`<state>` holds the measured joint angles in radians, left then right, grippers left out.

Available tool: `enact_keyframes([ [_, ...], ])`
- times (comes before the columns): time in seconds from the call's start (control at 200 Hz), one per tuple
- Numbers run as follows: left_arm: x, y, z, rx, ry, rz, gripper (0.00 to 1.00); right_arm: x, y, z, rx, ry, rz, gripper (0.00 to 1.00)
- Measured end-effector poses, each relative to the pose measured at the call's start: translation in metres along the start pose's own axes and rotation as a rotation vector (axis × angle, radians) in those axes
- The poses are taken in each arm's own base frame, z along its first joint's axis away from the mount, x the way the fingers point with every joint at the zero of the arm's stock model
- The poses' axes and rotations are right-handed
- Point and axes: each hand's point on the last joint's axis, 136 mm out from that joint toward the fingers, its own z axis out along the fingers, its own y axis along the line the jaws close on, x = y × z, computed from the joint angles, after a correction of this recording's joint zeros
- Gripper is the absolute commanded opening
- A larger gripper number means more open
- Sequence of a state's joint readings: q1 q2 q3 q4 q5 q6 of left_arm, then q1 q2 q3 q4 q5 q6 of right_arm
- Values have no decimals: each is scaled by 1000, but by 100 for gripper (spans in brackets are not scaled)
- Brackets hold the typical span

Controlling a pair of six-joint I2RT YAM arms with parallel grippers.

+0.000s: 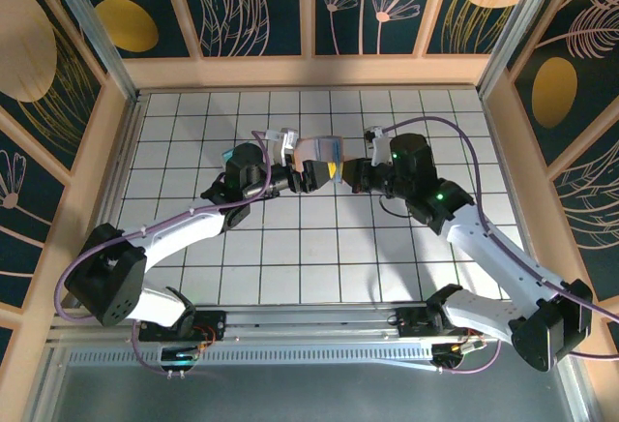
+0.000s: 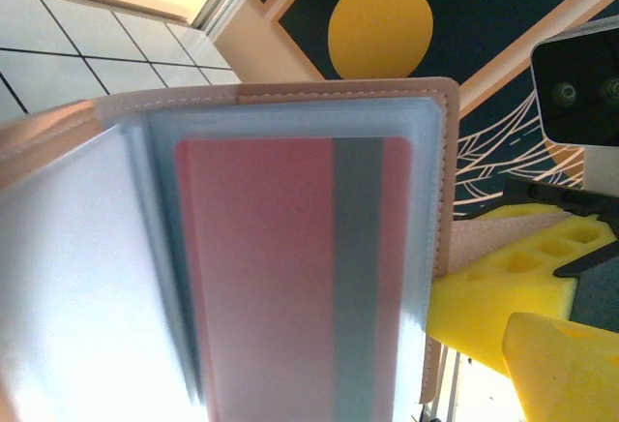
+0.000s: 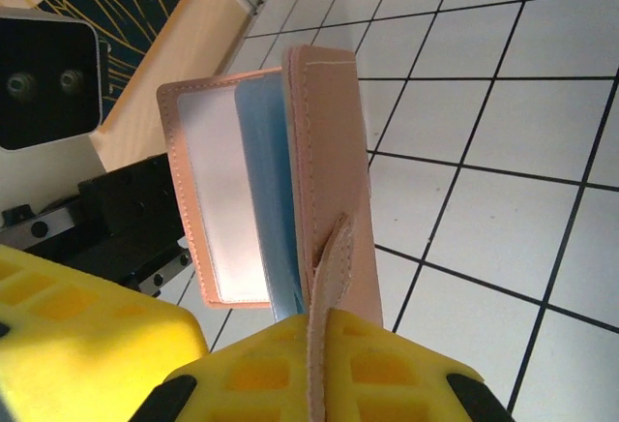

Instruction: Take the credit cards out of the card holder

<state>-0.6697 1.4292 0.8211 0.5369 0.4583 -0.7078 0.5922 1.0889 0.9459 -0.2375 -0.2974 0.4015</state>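
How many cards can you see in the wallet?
1: a red card with a grey stripe, in a clear sleeve of the card holder. Others may be hidden.

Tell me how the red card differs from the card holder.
The red card is pinkish red with a grey stripe; the card holder is salmon-tan with stitched edges. The red card is the smaller, tucked behind a clear sleeve inside the card holder, which is spread open. Both have rounded corners.
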Motion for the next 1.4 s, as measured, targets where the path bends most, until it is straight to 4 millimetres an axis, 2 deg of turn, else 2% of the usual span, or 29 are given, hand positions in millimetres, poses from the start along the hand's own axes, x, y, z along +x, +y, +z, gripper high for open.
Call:
enact_keyframes([
  [0.27,0,0,0,1,-2,1,99,4,-1,3,18,15,0,0],
  [0.455,6,8,5,-14,13,-10,99,6,0,3,13,19,-2,0],
  [0.661,10,14,8,-25,25,-21,88,6,0,3,13,19,-2,0],
  [0.796,10,13,8,-22,27,-21,85,5,0,3,18,14,-3,0],
  [0.931,10,14,7,-26,24,-22,87,3,-2,2,27,5,-3,0],
  [1.091,10,16,6,-39,16,-28,99,2,-1,1,25,1,-1,0],
  [1.401,10,15,4,-36,15,-29,99,2,1,0,20,0,-3,0],
])
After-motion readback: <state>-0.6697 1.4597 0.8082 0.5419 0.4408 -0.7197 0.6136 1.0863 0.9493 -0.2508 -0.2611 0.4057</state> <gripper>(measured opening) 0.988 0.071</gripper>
